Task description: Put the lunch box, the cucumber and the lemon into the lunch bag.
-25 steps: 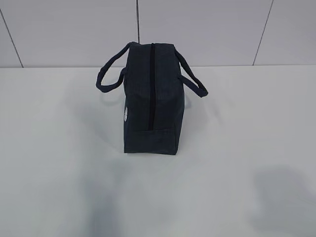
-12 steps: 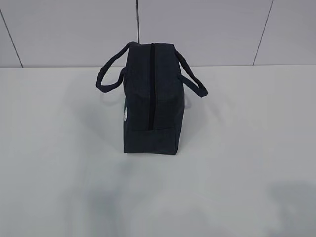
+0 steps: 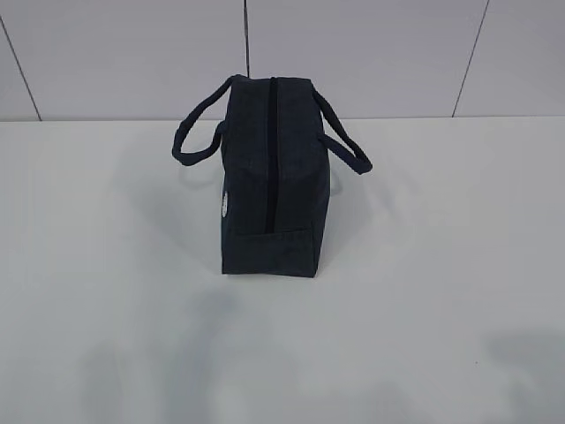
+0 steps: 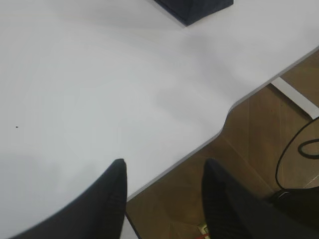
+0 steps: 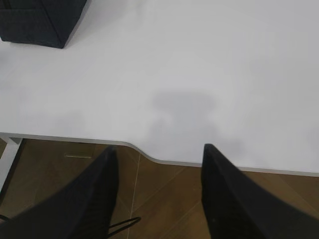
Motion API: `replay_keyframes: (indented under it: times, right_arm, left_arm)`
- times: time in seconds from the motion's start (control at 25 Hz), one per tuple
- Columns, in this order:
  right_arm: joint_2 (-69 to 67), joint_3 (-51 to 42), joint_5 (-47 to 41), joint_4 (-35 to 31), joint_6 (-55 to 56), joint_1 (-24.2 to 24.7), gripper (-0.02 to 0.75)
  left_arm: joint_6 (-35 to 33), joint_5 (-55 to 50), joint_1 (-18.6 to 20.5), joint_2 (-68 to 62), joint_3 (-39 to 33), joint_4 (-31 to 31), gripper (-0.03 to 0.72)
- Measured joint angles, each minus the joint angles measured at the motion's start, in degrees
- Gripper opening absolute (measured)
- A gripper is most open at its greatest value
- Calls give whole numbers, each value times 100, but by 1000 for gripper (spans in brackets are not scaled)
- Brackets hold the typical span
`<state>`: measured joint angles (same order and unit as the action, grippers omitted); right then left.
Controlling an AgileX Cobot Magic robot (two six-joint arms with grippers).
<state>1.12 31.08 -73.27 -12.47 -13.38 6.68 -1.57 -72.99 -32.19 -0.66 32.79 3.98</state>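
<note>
Lunch bag (image 3: 272, 185) matt cloth; table (image 3: 441, 265) smooth.

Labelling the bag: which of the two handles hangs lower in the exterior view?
The right handle of the lunch bag. Its loop droops down the side, ending lower than the left handle, which arches out nearer the top.

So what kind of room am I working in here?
Probably a lab or test bench, not a kitchen: a bare white tabletop, a plain white panelled wall, wood-look flooring, and only a dark navy fabric lunch bag.
</note>
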Motion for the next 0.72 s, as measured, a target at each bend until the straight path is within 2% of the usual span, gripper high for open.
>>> replay_keyframes:
  times: [0.28,0.72]
  right_arm:
    - [0,-160,436,23,0,0,408]
    - [0,-276,668,55,22,0,408]
  left_arm:
    - [11,868,0,0,-284,-79,341]
    - [11,950,0,0,-316,-79,293]
